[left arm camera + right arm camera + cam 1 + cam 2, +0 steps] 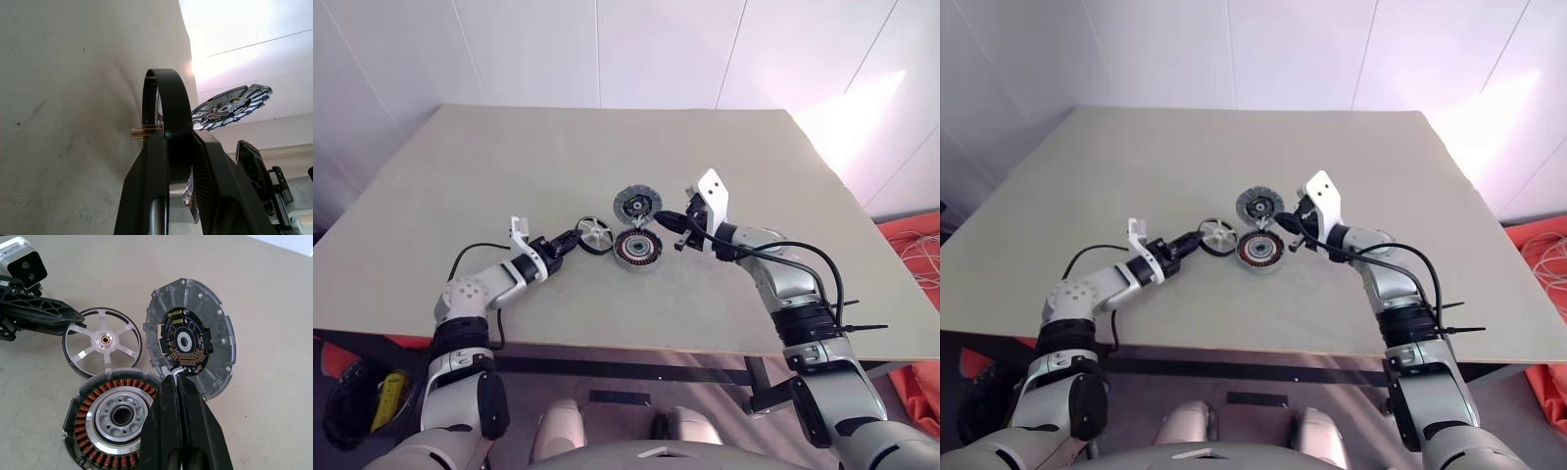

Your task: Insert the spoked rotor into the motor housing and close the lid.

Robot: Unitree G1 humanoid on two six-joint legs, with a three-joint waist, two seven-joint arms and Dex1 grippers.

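Gripping the spoked rotor edgewise, the left gripper is clenched; the lid is held upright by the shut right gripper. Next, the rotor must be lowered into the motor housing.

Beige table, orange cloth

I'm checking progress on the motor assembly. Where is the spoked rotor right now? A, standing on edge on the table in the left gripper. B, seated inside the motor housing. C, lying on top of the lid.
A: the spoked rotor stands on edge beside the motor housing, pinched by the left gripper.
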